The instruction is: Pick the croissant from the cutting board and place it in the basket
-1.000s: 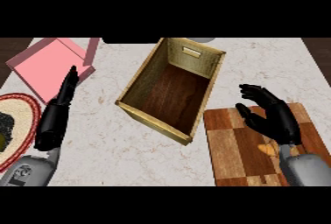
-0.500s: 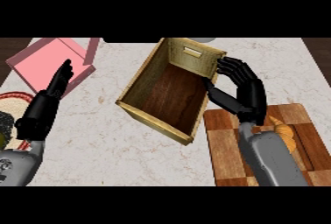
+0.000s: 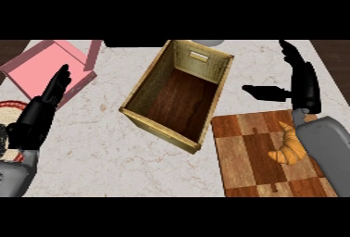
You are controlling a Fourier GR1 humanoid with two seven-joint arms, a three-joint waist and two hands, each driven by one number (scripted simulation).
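Note:
A golden croissant (image 3: 288,146) lies on the checkered wooden cutting board (image 3: 247,157) at the lower right, partly hidden by my right forearm. The wooden basket (image 3: 179,95), a deep open box with a dark floor, stands at the centre, just left of the board. My right hand (image 3: 301,81) is open above the counter beyond the board's far edge, right of the basket, fingers straight and thumb pointing left. It holds nothing. My left hand (image 3: 42,111) rests open at the left edge, fingers up.
An open pink box (image 3: 51,69) lies at the upper left. A patterned plate (image 3: 10,113) shows at the left edge behind my left hand. A pale round thing (image 3: 209,42) sits beyond the basket's far wall.
My right hand has moved away from over the board, up and to the right past the basket, uncovering the croissant. The left hand has shifted slightly.

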